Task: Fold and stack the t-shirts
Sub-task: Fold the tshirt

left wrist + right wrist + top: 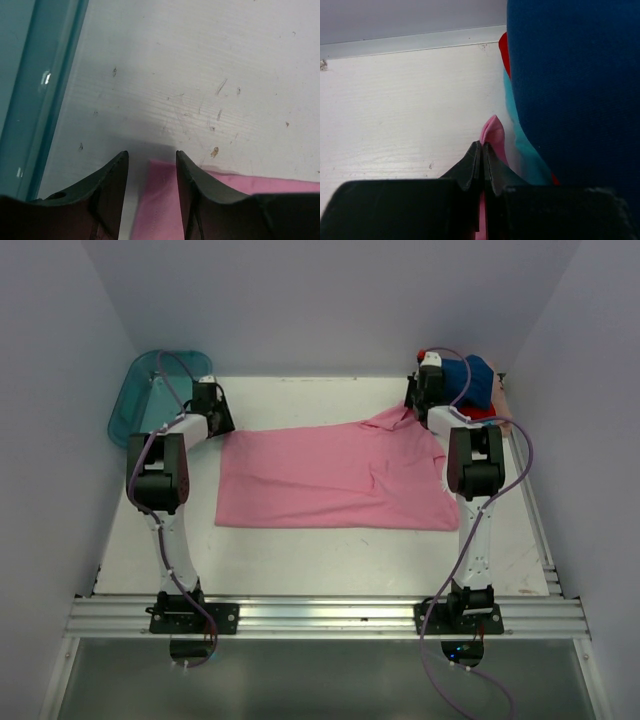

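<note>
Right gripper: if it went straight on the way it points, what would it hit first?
The right gripper pinches a pink t-shirt corner; beyond that, the way looks free over the table to the metal rail at the far edge. The navy t-shirt sits rightward, probably missed; depth unclear.

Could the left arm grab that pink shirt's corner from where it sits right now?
Probably yes. The left hand is open at the corner of the pink t-shirt, which lies flat with nothing on it; the teal tub stands off to the side.

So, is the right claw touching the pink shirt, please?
Touching. The right wrist view shows the right claw pinched shut on the pink shirt, at its edge.
</note>
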Controlling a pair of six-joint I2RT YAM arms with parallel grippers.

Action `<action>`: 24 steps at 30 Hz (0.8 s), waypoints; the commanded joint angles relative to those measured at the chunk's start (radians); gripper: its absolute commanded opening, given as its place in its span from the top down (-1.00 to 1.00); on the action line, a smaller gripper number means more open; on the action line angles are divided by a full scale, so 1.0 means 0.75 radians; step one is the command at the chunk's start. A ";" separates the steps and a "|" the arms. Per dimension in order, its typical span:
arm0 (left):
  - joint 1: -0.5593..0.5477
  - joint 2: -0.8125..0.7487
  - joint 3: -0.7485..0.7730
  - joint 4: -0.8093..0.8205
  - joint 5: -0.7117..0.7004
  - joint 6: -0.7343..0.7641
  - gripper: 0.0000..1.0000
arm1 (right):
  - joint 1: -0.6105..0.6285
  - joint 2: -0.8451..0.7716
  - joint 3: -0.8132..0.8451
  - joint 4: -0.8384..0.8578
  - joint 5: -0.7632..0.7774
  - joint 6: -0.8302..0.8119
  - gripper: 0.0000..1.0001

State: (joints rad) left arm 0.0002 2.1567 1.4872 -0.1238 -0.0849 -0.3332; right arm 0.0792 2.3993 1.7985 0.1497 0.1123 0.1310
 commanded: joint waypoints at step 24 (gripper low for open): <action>0.012 -0.006 -0.064 -0.183 0.074 -0.008 0.28 | 0.001 -0.010 0.067 0.015 -0.019 0.030 1.00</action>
State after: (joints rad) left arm 0.0025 2.1349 1.4723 -0.1699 -0.0574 -0.3473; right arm 0.0792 2.3997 1.8065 0.1452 0.1085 0.1413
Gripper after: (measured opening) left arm 0.397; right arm 0.019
